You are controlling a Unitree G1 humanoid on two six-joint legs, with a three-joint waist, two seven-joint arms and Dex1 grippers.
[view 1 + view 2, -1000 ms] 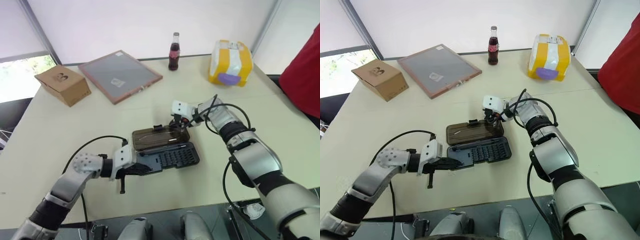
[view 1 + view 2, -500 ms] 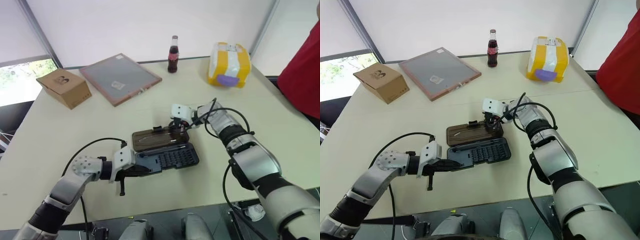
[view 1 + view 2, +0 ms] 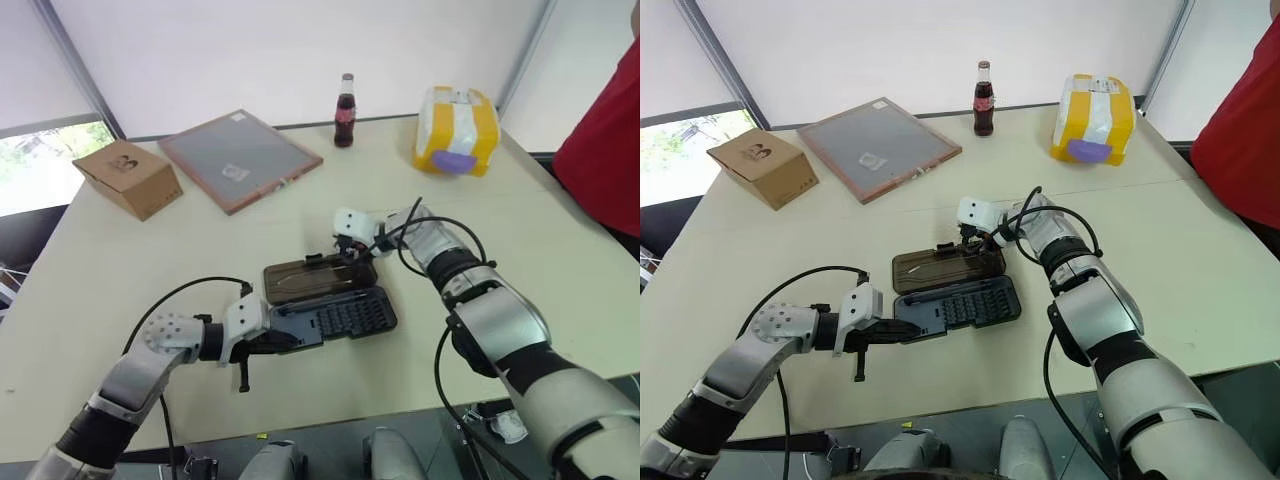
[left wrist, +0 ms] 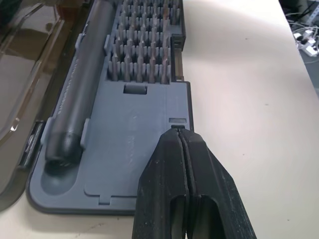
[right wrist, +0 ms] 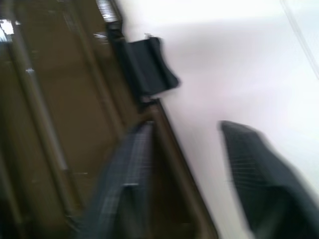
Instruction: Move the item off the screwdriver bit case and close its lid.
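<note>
1. The screwdriver bit case (image 3: 335,317) lies open near the middle of the desk (image 3: 120,260), toward its front edge; rows of bits and a dark driver handle (image 4: 77,94) sit in the base; nothing rests on them.
2. The lid (image 3: 318,276) lies flat on the far side of the base, smoky-brown, its black latch tab (image 5: 148,64) on the far long edge.
3. The left gripper (image 4: 182,142) presses on the base's near-left corner, fingers together, clamping nothing.
4. The right gripper (image 3: 970,240) hovers at the lid's far edge beside the latch tab; its fingers (image 5: 124,169) stand apart, one over the lid, the other over bare desk.
5. Surroundings, all well apart from the case: a brown cardboard box (image 3: 128,177) by the left edge; a pink-framed grey board (image 3: 240,157) and a cola bottle (image 3: 345,110) near the far edge; a yellow-and-white package (image 3: 456,130) toward the far right corner; a person's red sleeve (image 3: 605,140) past the right edge.
6. Against a second ago: the right fingers have parted; the lid still lies flat; the left gripper has stayed put.
</note>
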